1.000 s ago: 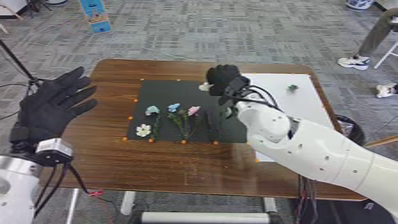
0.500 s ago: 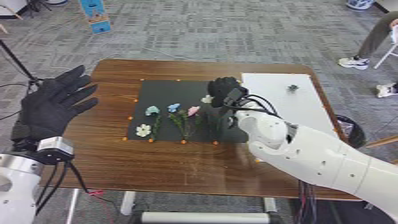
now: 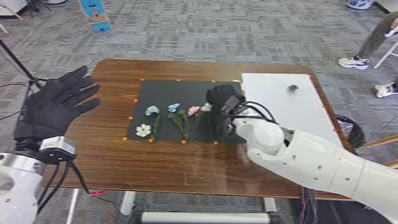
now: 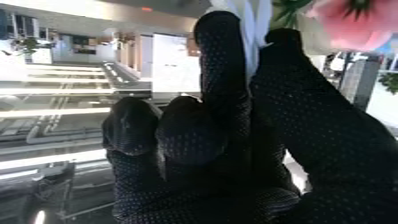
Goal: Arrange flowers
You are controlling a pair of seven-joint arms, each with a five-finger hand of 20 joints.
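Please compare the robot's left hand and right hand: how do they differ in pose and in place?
The left hand has its fingers spread and holds nothing, while the right hand pinches a white flower. The left hand is raised at the left side of the table, whereas the right hand is over the black mat. Both wear black gloves.
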